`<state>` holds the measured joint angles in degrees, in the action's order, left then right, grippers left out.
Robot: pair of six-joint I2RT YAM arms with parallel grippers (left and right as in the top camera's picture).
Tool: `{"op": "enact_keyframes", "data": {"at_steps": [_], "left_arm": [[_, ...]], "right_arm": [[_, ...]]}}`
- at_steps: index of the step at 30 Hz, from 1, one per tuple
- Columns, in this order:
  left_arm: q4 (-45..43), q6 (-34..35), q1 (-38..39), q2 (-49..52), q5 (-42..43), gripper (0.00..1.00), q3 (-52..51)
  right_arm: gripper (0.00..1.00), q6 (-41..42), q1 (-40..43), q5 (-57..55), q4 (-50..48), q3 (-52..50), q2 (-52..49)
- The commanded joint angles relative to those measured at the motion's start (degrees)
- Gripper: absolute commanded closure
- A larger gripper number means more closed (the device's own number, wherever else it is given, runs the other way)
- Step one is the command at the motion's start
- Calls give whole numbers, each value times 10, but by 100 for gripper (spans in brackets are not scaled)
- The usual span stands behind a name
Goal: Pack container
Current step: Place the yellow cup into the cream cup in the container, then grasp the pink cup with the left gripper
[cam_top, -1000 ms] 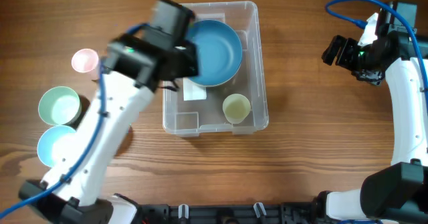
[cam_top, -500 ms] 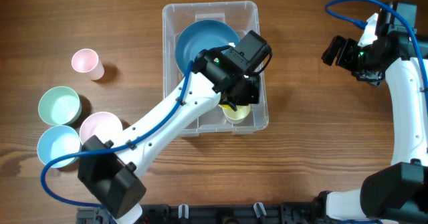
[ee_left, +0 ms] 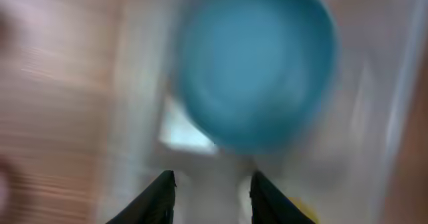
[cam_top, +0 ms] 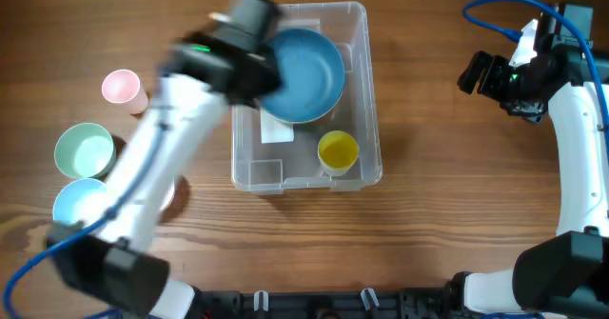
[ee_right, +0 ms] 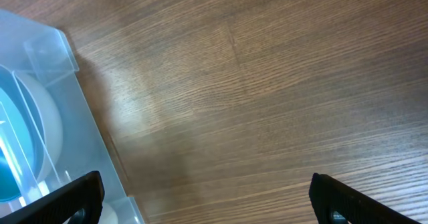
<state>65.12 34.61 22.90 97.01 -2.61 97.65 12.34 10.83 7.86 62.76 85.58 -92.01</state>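
The clear container (cam_top: 366, 90) stands mid-table, with a white label (cam_top: 276, 130) on its floor. Inside are a big blue bowl (cam_top: 306, 71) at the back and a yellow cup (cam_top: 337, 150) at the front right. My left gripper (cam_top: 249, 67) is motion-blurred over the container's back left edge. In the left wrist view its fingers (ee_left: 212, 194) are open and empty, with the blue bowl (ee_left: 257, 63) ahead. My right gripper (cam_top: 485, 71) hovers far right, open and empty (ee_right: 207, 197), beside the container's corner (ee_right: 53, 83).
On the table to the left are a pink cup (cam_top: 119, 86), a green bowl (cam_top: 84, 150), a light blue bowl (cam_top: 74, 207) and a pink bowl (cam_top: 173, 193) mostly hidden under my left arm. There is bare wood between the container and the right arm.
My left arm has swung from over the yellow cup in the front right of the container to its back left edge. The yellow cup now shows uncovered. The right arm has not moved.
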Motion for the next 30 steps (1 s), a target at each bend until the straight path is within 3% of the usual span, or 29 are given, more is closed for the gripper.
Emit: {"op": "enact_keyframes", "data": {"at_steps": [1,6,9,14,19,20,22,24,27,30], "left_arm": [[2,-28,-167,1,-37,60,7],[-43,-69,-292,109,-35,55,7],[-86,-75,-312,161,-35,51,7],[-131,-88,-324,239,-35,56,7],[-146,-104,-326,256,-35,53,7],[-143,-104,-326,256,-35,57,7],[-139,-104,-327,256,-35,79,7],[-135,-104,-327,256,-35,94,7],[-121,-104,-324,246,-35,96,7],[-100,-104,-298,170,-29,96,7]], "right_arm": [[1,-3,0,-5,1,0,-5],[0,-3,0,-5,1,0,-5],[0,-3,0,-5,1,0,-5],[1,-4,0,-5,3,0,-5],[1,-4,0,-5,8,0,-5],[0,-4,0,-5,8,0,-5],[0,-4,0,-5,8,0,-5],[1,-4,0,-5,8,0,-5],[0,-4,0,-6,7,0,-5],[0,-4,0,-6,8,0,-5]]}}
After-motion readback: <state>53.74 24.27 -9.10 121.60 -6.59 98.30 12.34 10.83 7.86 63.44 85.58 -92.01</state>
